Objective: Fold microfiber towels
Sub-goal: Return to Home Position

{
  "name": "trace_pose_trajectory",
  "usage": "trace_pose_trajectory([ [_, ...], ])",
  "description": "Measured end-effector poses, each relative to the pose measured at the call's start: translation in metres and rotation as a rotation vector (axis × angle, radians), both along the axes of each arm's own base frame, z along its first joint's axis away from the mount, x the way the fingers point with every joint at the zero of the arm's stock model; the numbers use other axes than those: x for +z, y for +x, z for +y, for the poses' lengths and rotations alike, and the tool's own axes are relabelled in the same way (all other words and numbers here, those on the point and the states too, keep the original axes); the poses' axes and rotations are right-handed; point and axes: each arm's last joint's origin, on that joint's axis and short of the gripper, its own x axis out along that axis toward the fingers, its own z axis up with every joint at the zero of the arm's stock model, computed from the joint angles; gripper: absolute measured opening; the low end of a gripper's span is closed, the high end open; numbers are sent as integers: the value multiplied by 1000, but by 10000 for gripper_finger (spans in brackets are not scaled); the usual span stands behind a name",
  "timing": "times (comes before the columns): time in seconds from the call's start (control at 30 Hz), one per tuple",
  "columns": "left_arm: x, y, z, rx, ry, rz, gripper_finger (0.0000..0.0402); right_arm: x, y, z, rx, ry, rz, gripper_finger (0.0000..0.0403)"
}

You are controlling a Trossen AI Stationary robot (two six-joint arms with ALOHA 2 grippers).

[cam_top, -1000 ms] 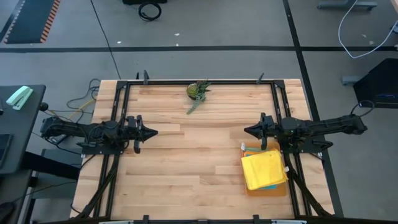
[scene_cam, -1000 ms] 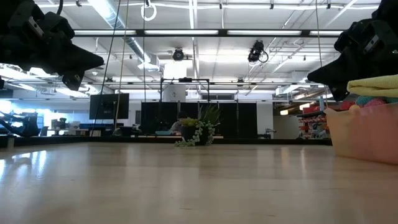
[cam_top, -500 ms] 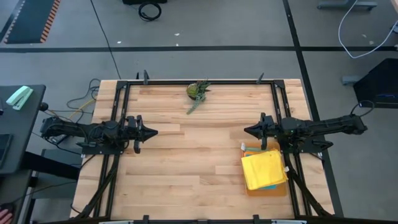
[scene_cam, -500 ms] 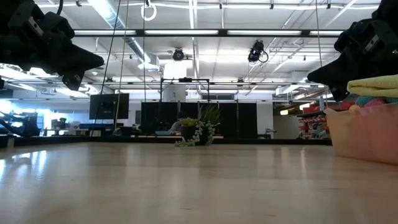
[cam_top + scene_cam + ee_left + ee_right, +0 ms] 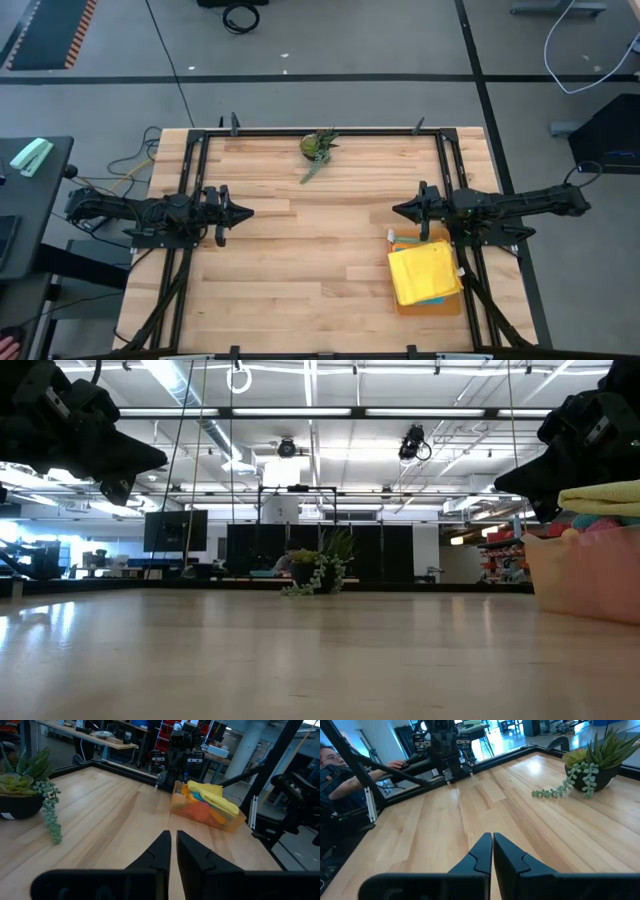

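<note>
Looks finished: folded microfiber towels point(image 5: 425, 272) stacked in the orange bin point(image 5: 430, 306) on the right side of the table point(image 5: 300, 280), toward its near edge. Yellow on top, teal and orange edges peeking out underneath. Piled above the rim in the low view, so probably binned to clear the work surface. No loose cloth spotted on the wood.

Hovering above the left side with the left gripper point(image 5: 247, 211), tip aimed at centre, fingers pinched to a thin slit, nothing held. Same on the right with the right gripper point(image 5: 398, 210), just beside the bin's far corner, also a narrow slit and empty.

Mirrored, level, off the wood: reads as a rest pose, held clear of the bin so as not to knock it. Potted plant point(image 5: 318, 147) at the far edge, well apart from both, no part in the job. Judged: folding done, only parking left.
</note>
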Motion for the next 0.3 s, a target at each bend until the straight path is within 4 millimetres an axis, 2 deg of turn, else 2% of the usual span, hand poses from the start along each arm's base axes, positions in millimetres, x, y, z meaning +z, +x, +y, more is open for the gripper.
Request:
trace_pose_trajectory([
  [0.3,0,0,0,0,0,0,29,0,0,0,0,0,0,23],
])
